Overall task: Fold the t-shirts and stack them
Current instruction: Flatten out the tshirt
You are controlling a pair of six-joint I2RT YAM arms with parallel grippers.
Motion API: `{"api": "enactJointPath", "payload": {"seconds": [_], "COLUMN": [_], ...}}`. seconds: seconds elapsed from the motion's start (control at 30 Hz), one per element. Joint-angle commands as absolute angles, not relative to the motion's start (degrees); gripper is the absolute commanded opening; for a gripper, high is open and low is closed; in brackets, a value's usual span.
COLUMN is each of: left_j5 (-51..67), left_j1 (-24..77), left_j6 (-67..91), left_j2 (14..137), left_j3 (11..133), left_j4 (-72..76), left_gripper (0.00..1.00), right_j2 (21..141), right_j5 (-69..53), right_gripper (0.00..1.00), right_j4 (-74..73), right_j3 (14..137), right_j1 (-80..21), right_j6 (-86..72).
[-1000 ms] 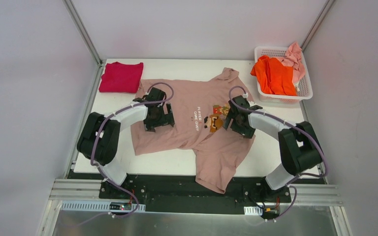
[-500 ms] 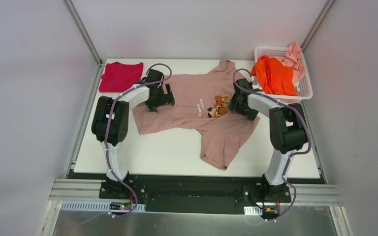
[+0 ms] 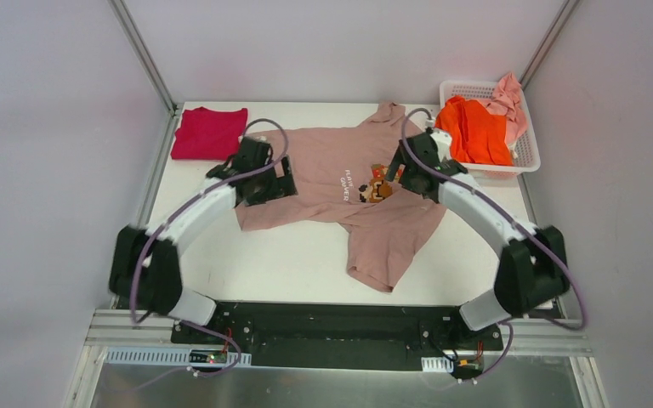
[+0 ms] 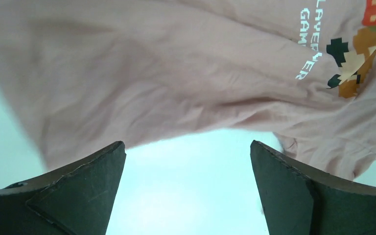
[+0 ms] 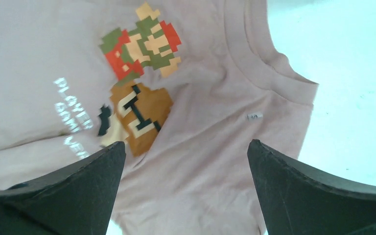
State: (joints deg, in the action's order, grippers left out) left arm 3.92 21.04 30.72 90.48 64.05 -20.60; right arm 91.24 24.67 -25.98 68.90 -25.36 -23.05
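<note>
While beige tee [image 3: 323, 166] lies rumpled, basket [image 3: 486, 172] holds orange tee [image 3: 474, 129], pink tee [image 3: 508, 95].

dusty-pink tee [image 3: 323, 170], pixel print | crimson tee [image 3: 210, 133] | orange tee [image 3: 474, 132] | pale-pink tee [image 3: 508, 93] | white lattice basket [image 3: 530, 157]

The bare table [image 3: 289, 268] lies open along the lower part of the top view, apart from one lobe of the dusty-pink tee [image 3: 323, 170], which covers the centre. At upper left the crimson tee [image 3: 210, 132] fills the corner, close beside the left gripper [image 4: 188, 147]. At upper right the white basket [image 3: 529, 161], heaped with the orange tee [image 3: 474, 129] and the pale pink tee [image 3: 508, 95], crowds the right gripper [image 5: 183, 147].
</note>
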Motion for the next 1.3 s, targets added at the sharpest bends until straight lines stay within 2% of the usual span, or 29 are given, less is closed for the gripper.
{"api": "enactJointPath", "payload": {"seconds": [0.0,0.17,0.33,0.4,0.53,0.73,0.97,1.13,1.27], "left_j5": [-10.11,-16.6,-20.24,-20.12,-15.94,-9.37,-7.76,-6.45,-4.89], "left_j1": [20.44,18.58,15.33,14.37,12.19,10.12,9.94,9.78,9.76], "left_j6": [37.58,47.83,53.37,53.8,54.02,53.94,54.05,54.07,54.32], "left_j2": [71.47,54.72,49.85,51.72,58.92,71.19,77.27,79.29,79.51], "left_j3": [52.63,39.86,34.73,35.16,35.76,36.94,37.25,36.8,36.38], "left_j4": [-26.5,-32.75,-32.64,-32.07,-28.01,-19.13,-15.36,-13.55,-12.57], "left_gripper": [0.99,0.99,0.99,0.98,0.87,0.79,0.69,0.52,0.26], "right_j2": [75.56,58.22,50.35,49.84,51.25,54.94,55.19,55.39,55.66], "right_j5": [24.83,20.08,18.72,17.27,16.46,15.64,15.63,16.21,16.36], "right_gripper": [0.99,1.0,0.99,0.99,0.99,0.99,1.0,0.99,0.99], "right_j4": [-28.14,-24.45,-20.91,-20.57,-21.27,-23.66,-23.85,-24.36,-25.49], "right_j3": [60.22,47.24,41.05,40.36,40.69,41.99,41.21,41.07,41.16], "right_j1": [-24.63,-24.13,-23.62,-23.59,-23.64,-23.59,-23.64,-23.6,-23.64], "right_j6": [-29.24,-33.97,-36.22,-36.21,-35.91,-34.53,-34.44,-34.34,-34.52]}}
